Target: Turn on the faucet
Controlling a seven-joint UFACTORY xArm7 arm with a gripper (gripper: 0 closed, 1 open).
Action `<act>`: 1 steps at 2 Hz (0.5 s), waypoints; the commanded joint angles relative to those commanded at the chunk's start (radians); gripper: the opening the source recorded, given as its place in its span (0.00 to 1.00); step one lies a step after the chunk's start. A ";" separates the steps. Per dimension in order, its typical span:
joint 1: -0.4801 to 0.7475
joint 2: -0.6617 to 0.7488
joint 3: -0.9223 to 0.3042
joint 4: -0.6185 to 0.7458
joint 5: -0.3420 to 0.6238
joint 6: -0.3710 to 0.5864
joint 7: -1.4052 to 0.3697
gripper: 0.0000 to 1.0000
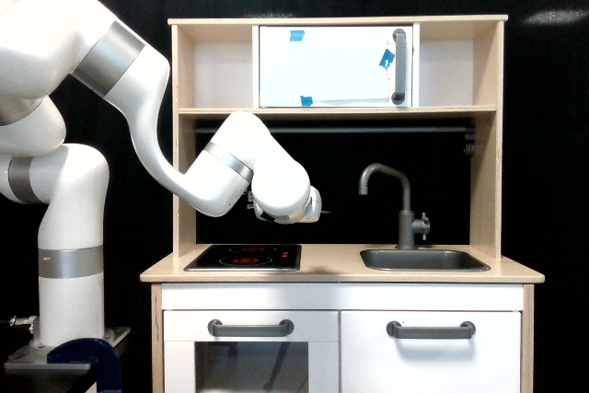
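Observation:
The faucet (406,213) is a slim matte-grey tap with a hooked spout and a small side knob (422,225). It stands upright behind the sink (423,260) on the exterior view's right of the toy kitchen counter. My white arm reaches in from the exterior view's left. Its wrist hangs above the stove plate (244,257), well to the left of the faucet and apart from it. Only a dark tip of my gripper (322,212) pokes out past the wrist, pointing toward the faucet. Its fingers are hidden, so I cannot tell whether they are open or shut.
A grey horizontal rail (386,130) runs under the shelf above the faucet. A white cabinet door (322,66) with a grey handle (398,66) sits in the top shelf. Two grey bar handles (250,328) (431,329) are on the lower fronts. Wooden side posts frame the counter.

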 joint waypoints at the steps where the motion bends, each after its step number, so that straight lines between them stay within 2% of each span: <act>1: 0.044 -0.017 -0.016 0.041 -0.032 0.023 0.031 1.00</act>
